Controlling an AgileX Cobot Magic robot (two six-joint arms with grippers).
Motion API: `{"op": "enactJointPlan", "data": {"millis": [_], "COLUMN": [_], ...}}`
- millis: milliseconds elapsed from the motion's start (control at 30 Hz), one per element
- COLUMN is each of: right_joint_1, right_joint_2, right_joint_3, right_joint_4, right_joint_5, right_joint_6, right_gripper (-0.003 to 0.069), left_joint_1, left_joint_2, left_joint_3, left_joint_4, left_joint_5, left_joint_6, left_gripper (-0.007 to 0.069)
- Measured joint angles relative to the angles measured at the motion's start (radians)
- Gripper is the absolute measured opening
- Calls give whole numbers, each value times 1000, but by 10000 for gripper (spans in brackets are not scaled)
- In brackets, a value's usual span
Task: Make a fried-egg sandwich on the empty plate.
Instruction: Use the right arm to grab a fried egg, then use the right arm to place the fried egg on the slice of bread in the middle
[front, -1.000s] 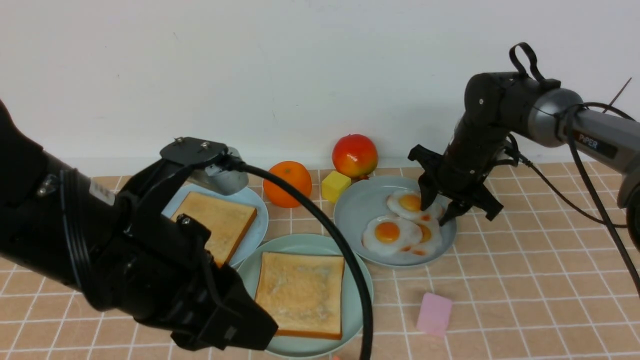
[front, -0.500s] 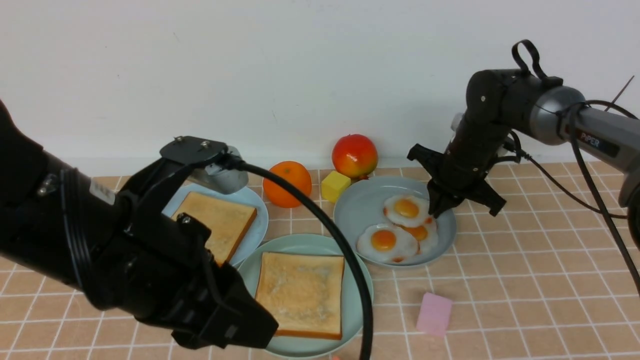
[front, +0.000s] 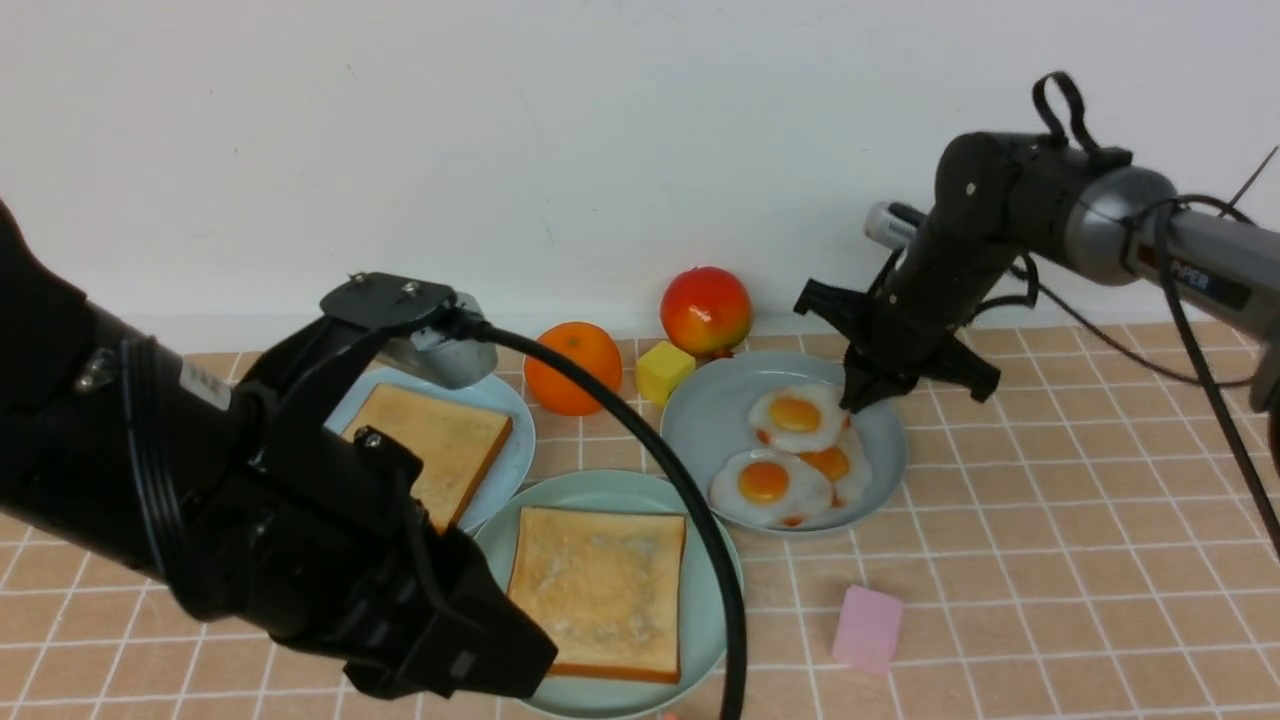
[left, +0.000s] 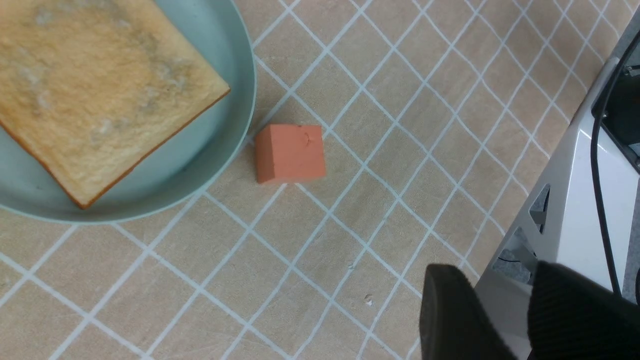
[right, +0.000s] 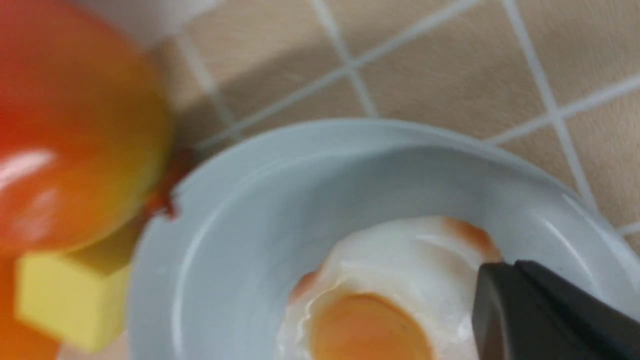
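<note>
The robot's right hand (front: 852, 400) clenches the edge of a fried egg (front: 797, 416) on the grey-blue plate (front: 690, 400), where two more eggs (front: 768, 484) lie against it. One toast slice (front: 600, 590) sits on the mint-green plate (front: 715, 620) and another (front: 440, 430) on the pale blue plate (front: 525, 440), while the left hand (left: 505, 300), parted and gripping nothing, hangs over the tiled worktop (front: 1050, 560) near the mint-green plate and a red block (left: 295, 154).

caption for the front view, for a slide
Right gripper closed on one of three toy fried eggs on the grey-blue plate, toast waiting on the mint-green plate.
</note>
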Motion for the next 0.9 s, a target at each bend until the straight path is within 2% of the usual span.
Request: {"op": "enactJointPlan", "data": {"millis": [300, 333, 500, 633, 733, 900], "right_joint_1": [0, 0, 22, 82, 199, 298], "right_joint_2": [-63, -79, -124, -142, -145, -145], "right_joint_3": [0, 0, 7, 35, 85, 151], "right_joint_4": [72, 115, 247, 263, 276, 240], "right_joint_5": [16, 29, 87, 94, 105, 95], "right_joint_6": [-214, -287, -473, -501, -528, -539], "right_gripper": [-3, -3, -3, -4, -5, -5], "left_joint_1": [0, 0, 0, 0, 0, 0], "left_joint_2": [0, 0, 0, 0, 0, 0], "left_joint_3": [0, 0, 0, 0, 0, 0], "left_joint_4": [0, 0, 0, 0, 0, 4], "left_joint_5": [1, 1, -1, -3, -3, -2], "left_joint_6": [0, 0, 0, 0, 0, -1], "left_gripper": [248, 248, 248, 248, 248, 248]}}
